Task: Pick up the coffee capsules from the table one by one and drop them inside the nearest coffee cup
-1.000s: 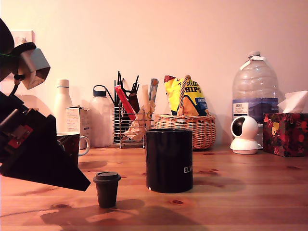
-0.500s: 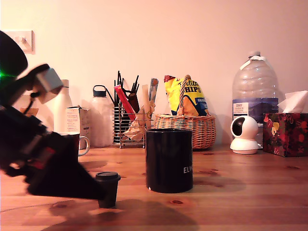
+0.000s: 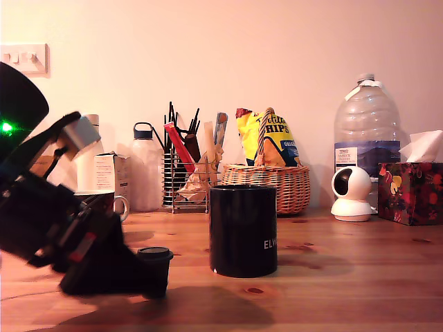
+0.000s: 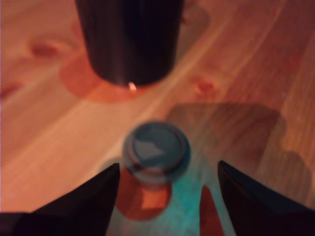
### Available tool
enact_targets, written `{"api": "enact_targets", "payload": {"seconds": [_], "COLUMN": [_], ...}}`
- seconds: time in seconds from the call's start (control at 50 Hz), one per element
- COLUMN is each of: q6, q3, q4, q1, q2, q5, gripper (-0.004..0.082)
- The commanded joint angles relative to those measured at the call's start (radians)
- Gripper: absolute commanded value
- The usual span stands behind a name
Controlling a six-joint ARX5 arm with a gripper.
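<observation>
Step in hand: approach for the grasp. The gripper (image 4: 165,196) is spread wide, holding nothing, its fingers flanking the dark capsule (image 4: 156,150), which stands upright on the table (image 4: 44,123). Next move: advance slightly, then close. Beyond stands the black mug (image 3: 243,230).

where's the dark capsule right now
The dark capsule stands on the table in the exterior view's lower left, between the open claw tips, left of the black mug.
</observation>
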Motion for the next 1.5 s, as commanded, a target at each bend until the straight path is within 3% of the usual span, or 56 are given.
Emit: {"api": "enact_targets", "payload": {"seconds": [0.0,0.28,0.34,0.5,0.56,0.94,1.16,1.18,1.22,1.32,1.48], "q6": [0.008,0.007,0.007,0.006,0.007,0.006,0.002,-0.023,-0.023,-0.073,-0.075], "q3": [-0.007,0.005,0.012,0.025,0.025,0.027,0.027,0.026,0.026,0.026,0.026], "q4": [0.006,0.005,0.005,0.003,0.005,0.026,0.031,0.029,0.025,0.007,-0.068], "q1": [-0.002,-0.002,-0.002,-0.002,-0.002,-0.002,-0.002,-0.002,-0.002,-0.002,-0.002], "q2": [0.012,0.016,0.022,0.037,0.037,0.035,-0.003,-0.011,-0.027,-0.083,-0.2], "q5": [-0.006,-0.018,-0.017,-0.015,-0.016,-0.013,0.034,0.039,0.05,0.068,0.074], "gripper": [0.0572,0.0544,0.05,0.0279,0.0248,0.0248,0.0248,0.0248,0.0248,0.0248,0.0248]}}
